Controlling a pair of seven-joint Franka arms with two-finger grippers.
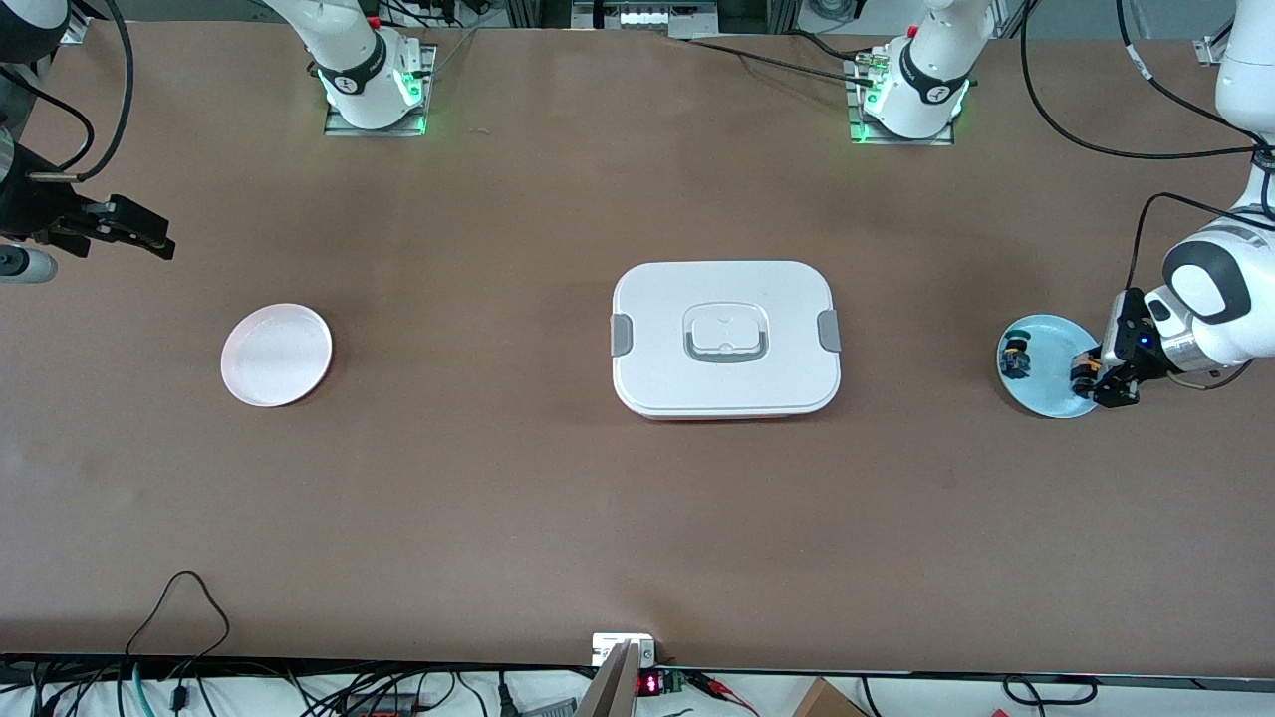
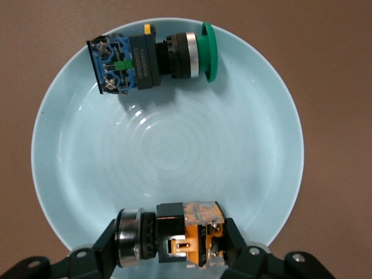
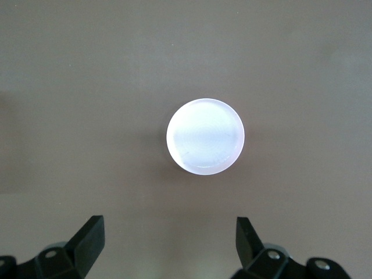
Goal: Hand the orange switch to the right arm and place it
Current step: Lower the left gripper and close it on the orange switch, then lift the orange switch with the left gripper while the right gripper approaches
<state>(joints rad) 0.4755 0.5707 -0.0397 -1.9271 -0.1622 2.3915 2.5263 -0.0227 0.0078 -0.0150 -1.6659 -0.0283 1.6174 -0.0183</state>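
left gripper [image 2: 174, 247] closing on the orange switch [image 2: 171, 239], low over the pale blue plate [image 2: 70, 174].

the switch lies sideways between its fingers at the plate's rim toward the left arm's end; the green-capped switch [image 2: 152, 59] rests across the plate from it. the white lidded box [image 1: 725, 339] sits mid-table. the right gripper [image 3: 171, 247] waits spread wide above the pink plate [image 3: 205, 136].

Even overhead light, soft shadows, sharp
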